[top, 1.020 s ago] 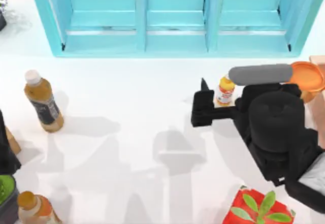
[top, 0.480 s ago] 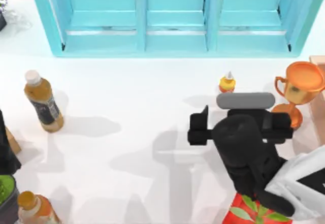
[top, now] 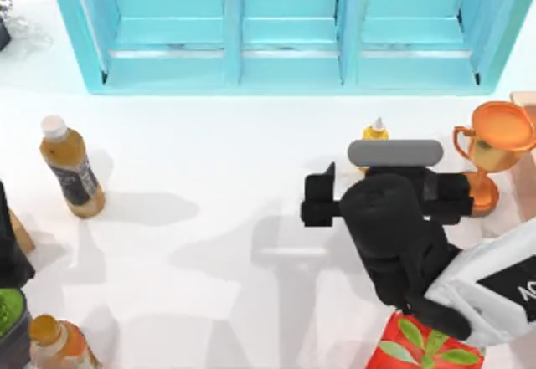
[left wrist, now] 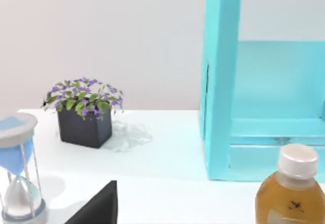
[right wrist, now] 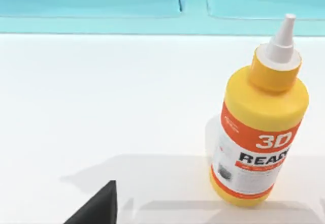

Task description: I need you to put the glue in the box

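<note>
The glue [top: 374, 130] is a small yellow-orange bottle with a white nozzle, standing upright on the white table in front of the cyan cabinet. In the right wrist view the glue [right wrist: 259, 127] shows its red-and-white label, free of any finger. My right gripper [top: 386, 192] hovers just on the near side of it, open wide, with nothing between its black fingers [top: 319, 198]. A tan corner of the box [top: 526, 99] shows at the table's right edge. My left arm [top: 8, 256] is parked at the left edge, and one black fingertip [left wrist: 99, 206] shows in its wrist view.
A copper trophy [top: 494, 145] stands right of the glue, between it and the box. A red block with green leaves [top: 427, 344] lies at the near right. An amber drink bottle [top: 71, 168] stands at the left. The cyan cabinet [top: 285, 26] spans the back.
My right gripper has drawn back from around the glue toward the near side, and the arm has swung left. The glue stands where it was.
</note>
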Tool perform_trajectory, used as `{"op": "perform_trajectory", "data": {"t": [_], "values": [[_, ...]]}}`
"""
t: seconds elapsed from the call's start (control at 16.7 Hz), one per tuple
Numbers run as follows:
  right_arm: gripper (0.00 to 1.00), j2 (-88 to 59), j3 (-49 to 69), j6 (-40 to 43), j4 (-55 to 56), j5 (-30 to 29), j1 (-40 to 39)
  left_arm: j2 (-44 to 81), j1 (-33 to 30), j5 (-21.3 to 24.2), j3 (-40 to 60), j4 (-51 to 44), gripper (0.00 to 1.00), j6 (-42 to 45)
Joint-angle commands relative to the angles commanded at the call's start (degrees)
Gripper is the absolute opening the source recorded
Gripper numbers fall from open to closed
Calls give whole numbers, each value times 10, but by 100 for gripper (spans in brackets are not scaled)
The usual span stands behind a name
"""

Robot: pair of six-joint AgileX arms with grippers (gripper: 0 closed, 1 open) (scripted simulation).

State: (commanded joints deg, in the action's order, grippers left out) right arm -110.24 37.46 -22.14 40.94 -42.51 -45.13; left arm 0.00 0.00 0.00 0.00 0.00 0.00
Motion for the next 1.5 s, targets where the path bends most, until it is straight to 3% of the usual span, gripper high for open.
{"op": "perform_trajectory", "data": {"t": [0.42,0.9,1.5], "values": [[100,-127,114,37,36,49,55,0,0,0,0,0,100,0],[100,-166,127,62,76,84,98,0,0,0,0,0,100,0],[25,-166,127,62,76,84,98,0,0,0,0,0,100,0]]}}
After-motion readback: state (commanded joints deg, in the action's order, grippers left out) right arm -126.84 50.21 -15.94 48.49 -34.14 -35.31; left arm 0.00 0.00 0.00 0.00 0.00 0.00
